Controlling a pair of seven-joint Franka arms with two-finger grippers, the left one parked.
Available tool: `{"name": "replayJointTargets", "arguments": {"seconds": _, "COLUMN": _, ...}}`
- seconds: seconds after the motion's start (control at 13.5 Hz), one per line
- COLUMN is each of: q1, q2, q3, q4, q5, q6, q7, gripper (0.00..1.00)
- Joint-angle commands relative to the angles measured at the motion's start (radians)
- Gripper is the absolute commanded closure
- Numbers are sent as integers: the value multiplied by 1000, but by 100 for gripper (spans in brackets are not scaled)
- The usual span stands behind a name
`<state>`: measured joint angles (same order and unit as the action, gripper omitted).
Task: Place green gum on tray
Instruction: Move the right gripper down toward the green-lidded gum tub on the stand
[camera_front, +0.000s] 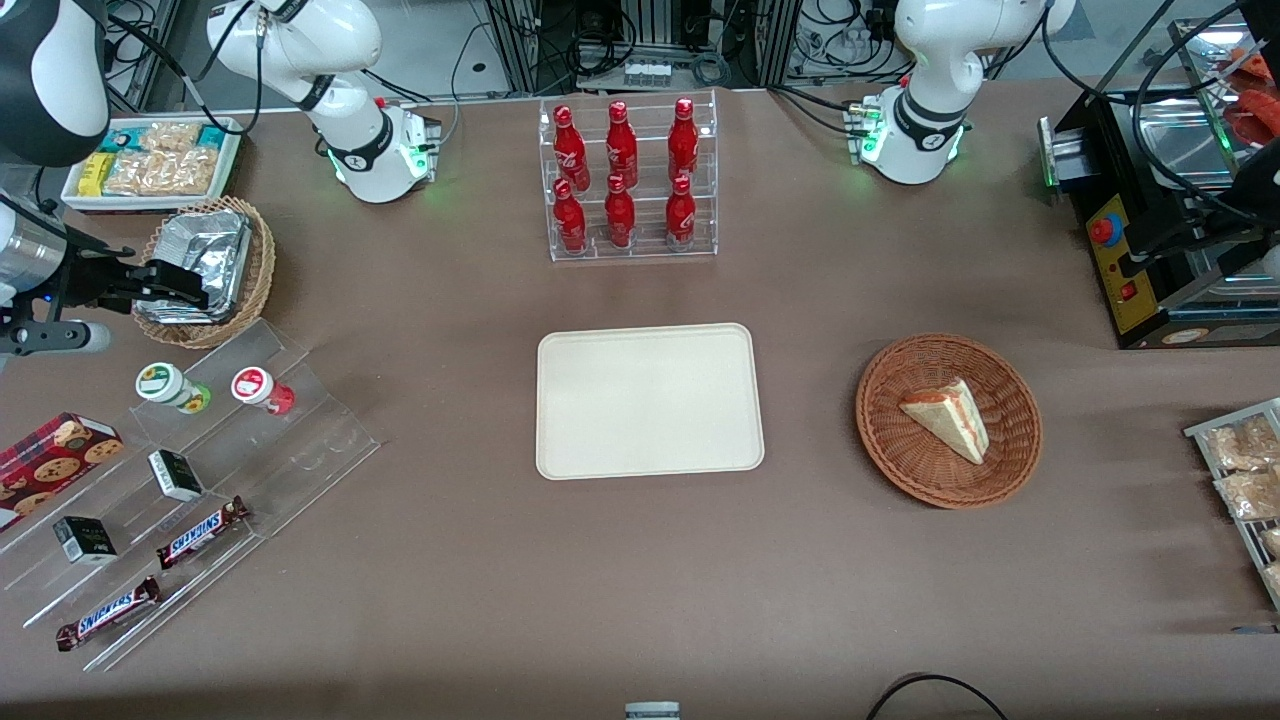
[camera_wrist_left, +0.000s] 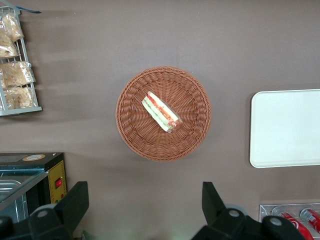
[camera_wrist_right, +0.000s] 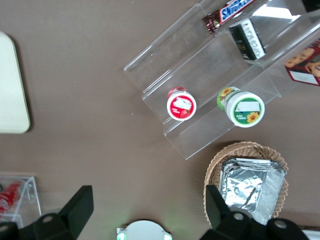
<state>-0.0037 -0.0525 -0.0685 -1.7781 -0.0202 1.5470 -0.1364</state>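
From the front I see the smooth cream tray (camera_front: 650, 400), a rounded rectangle, at frame centre. At middle left, the green gum (camera_front: 172, 387), a stubby cylinder with a white lid, stands on the clear acrylic stepped stand (camera_front: 215, 470) beside one red-lidded bottle (camera_front: 262, 389). The gripper (camera_front: 180, 288) hovers over the woven basket (camera_front: 262, 262) of crinkled foil, holding nothing. Six red bottles (camera_front: 622, 180) fill a rack. On my right wrist camera, the gum (camera_wrist_right: 244, 107) shows a sunflower label; both fingers (camera_wrist_right: 75, 210) are spread wide.
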Motion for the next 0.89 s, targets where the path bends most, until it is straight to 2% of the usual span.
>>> {"name": "replayJointTargets", "arguments": {"seconds": 0.0, "q1": -34, "q2": -7, "q3": -5, "q4": -73, "q5": -12, "q6": 82, "q7": -124, "gripper": 0}}
{"name": "replayJointTargets", "arguments": {"seconds": 0.22, "q1": -65, "q2": -9, "q3": -11, "q4": -131, "q5": -20, "q6": 175, "q7": -292, "gripper": 0}}
{"name": "replayJointTargets", "arguments": {"seconds": 0.52, "q1": -157, "q2": 6, "q3": -11, "q4": -240, "q5": -20, "q6": 368, "q7": -615, "gripper": 0}}
{"name": "replayJointTargets", "arguments": {"seconds": 0.81, "q1": -197, "q2": 45, "q3": -11, "q4": -276, "q5": -18, "q6": 475, "q7": -759, "gripper": 0}}
